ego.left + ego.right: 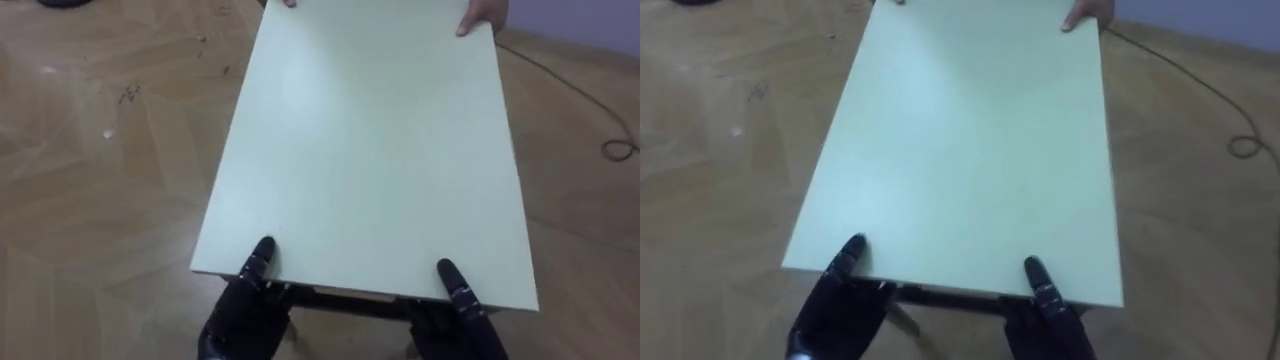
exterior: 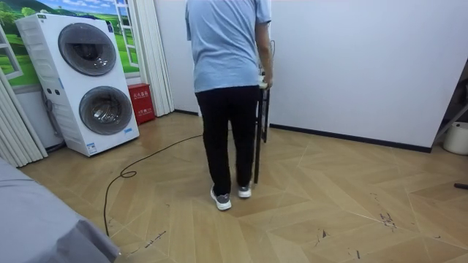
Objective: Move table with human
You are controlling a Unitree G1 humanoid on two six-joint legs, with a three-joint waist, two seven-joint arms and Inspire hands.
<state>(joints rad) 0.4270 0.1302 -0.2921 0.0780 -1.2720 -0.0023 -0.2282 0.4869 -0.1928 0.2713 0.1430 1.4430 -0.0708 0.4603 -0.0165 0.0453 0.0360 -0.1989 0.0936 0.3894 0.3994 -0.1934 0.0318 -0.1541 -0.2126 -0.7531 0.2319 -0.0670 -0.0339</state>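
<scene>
So the left hand (image 1: 240, 315) and right hand (image 1: 466, 322) both pinch the pale green rectangular tabletop (image 1: 370, 140) by its near edge. A person's hand (image 1: 484, 16) grips the far end.

The table (image 1: 370, 150) has a plain, pale green rectangular top, bare and matte, on a dark frame that shows under its near edge. It runs lengthwise away from the robot over the wooden floor. At the near edge the left hand (image 1: 245, 310) and right hand (image 1: 465, 320) each lay a thumb on top, the rest below. A person's hand (image 1: 480, 18) grips the far edge. In the room view its thin dark legs (image 2: 257, 139) show beside the person.
</scene>
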